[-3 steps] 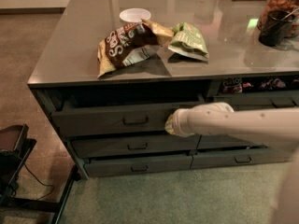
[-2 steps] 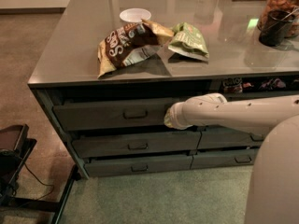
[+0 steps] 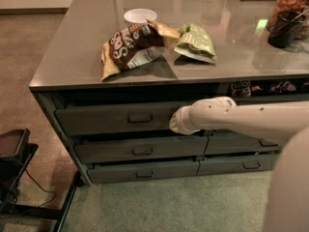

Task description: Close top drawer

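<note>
The top drawer (image 3: 106, 120) is a wide dark grey front with a small central pull (image 3: 140, 118), just under the counter's left side. A dark gap shows above its front. My gripper (image 3: 174, 123) is at the end of the white arm (image 3: 241, 120) that reaches in from the right. It is against the drawer front's right end, to the right of the pull. The gripper tip is visible at the arm's end.
Lower grey drawers (image 3: 140, 151) sit below. The grey glass counter (image 3: 72, 57) holds a brown chip bag (image 3: 130, 45), a green bag (image 3: 195, 42), a white bowl (image 3: 140, 16) and a jar (image 3: 289, 13). Black equipment (image 3: 12, 153) stands on the floor at left.
The arm has reached further toward the cabinet, and the top drawer front has moved inward, narrowing the gap above it.
</note>
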